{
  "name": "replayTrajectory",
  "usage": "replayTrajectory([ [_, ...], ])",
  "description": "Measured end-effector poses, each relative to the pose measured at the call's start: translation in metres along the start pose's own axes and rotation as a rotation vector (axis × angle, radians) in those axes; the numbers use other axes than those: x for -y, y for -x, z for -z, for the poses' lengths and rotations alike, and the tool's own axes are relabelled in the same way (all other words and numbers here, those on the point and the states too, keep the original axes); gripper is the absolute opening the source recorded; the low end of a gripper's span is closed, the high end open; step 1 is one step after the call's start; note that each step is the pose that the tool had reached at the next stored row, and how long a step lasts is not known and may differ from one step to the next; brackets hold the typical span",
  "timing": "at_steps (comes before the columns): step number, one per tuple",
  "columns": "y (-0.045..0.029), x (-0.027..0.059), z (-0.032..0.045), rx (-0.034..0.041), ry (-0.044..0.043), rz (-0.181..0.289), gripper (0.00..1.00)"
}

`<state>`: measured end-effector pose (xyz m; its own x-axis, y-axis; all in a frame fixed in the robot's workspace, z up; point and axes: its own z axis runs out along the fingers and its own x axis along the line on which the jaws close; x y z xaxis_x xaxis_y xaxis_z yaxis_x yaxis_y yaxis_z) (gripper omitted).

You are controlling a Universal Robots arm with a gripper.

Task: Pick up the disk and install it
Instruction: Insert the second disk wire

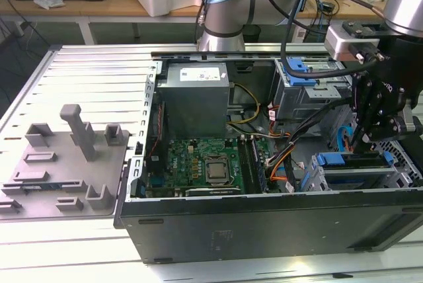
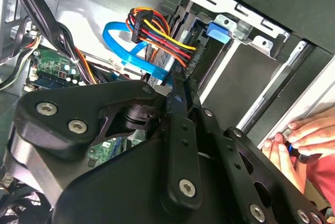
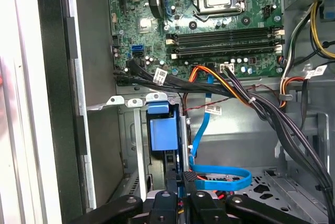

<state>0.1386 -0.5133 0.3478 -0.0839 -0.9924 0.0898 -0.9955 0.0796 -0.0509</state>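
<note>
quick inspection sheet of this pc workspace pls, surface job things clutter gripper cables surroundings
surface: ribbed metal table carrying the open computer case
job's things: disk sits in the drive cage at the exterior view's right, blue carrier showing
clutter: grey fixture tray beside the case
grippers: gripper just above the disk, fingers close together at the dark part between its blue tabs
cables: blue data cable and power cable bundle near the cage
surroundings: a person's hands at the table edge

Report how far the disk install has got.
Done: the silver hard drive in its blue plastic carrier bracket already stands in a slot of the grey metal drive cage. In hand: the black tool sits right at the carrier's outer end in the first wrist view. Left: whether the drive is pushed fully home cannot be told.
</note>
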Motion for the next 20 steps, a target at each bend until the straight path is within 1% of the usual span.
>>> replayTrajectory([
  [20, 0.0004, -0.0003, -0.0052, 0.0002, -0.0006, 0.007, 0.16],
])
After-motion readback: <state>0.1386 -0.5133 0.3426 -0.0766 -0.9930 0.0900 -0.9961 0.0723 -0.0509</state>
